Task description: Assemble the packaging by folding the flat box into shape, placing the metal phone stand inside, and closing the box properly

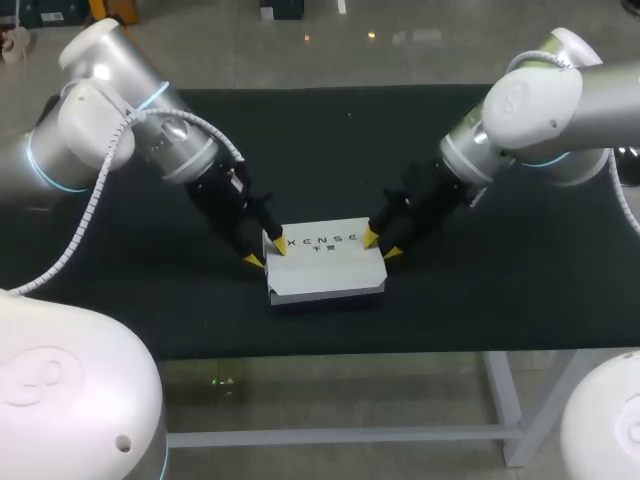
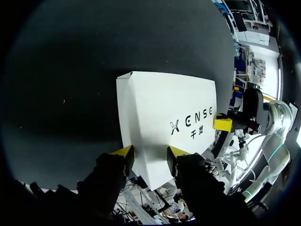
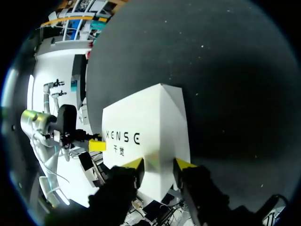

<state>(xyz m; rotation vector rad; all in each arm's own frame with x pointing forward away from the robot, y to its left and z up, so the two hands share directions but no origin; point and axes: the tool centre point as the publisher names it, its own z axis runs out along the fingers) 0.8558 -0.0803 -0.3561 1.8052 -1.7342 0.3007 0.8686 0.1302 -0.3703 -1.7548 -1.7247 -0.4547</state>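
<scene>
Blk table [image 1: 500, 300]: 1 white box [image 1: 325, 262]; L fingers [image 1: 278, 245], R fingers [image 1: 370, 238] both apart

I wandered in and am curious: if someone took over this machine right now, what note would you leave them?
Left gripper: at the left end of the white cardboard box; grip unclear.
Right gripper: at its right end; grip unclear.
Box: mid black table, folded into shape, lid down but front flap not tucked in.
Metal phone stand: not visible, perhaps inside.
Remaining: confirm the stand is inside and tuck the closure.
</scene>
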